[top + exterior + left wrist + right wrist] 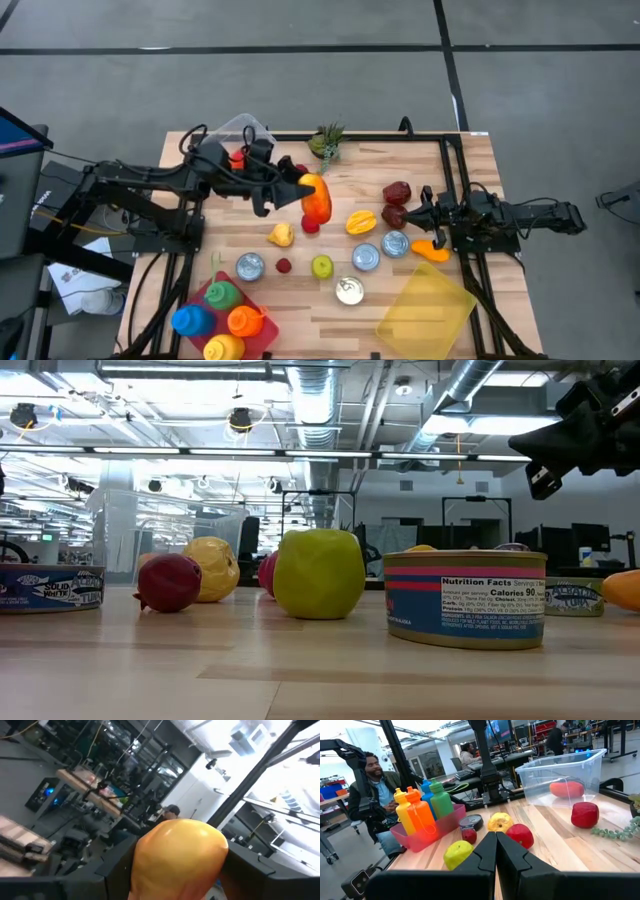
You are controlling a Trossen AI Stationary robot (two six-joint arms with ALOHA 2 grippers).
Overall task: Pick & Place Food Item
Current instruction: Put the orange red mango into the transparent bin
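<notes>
An orange-and-yellow food item [317,199] hangs above the middle of the table, with my left gripper [298,192] shut on it; in the left wrist view the item [180,852] fills the lower centre. My right gripper [414,211] rests shut at the table's right, its fingers [496,851] pressed together and pointing across the table. A clear plastic bin [240,130] stands at the far left with a red item [566,788] inside. My left gripper holds the food item by its left end [306,193], pinched between the two fingers. They come at it about level from the table's left. The item sticks out past the fingertips toward the right, lifted clear of the table. The wrist view hides the contact behind the item itself.
Loose on the table lie a yellow fruit [281,234], a green apple [322,266], small red fruits, two dark red items [396,192] and several cans [365,257]. A pink tray of bottles [262,335] and a yellow lid [425,305] lie near the front edge.
</notes>
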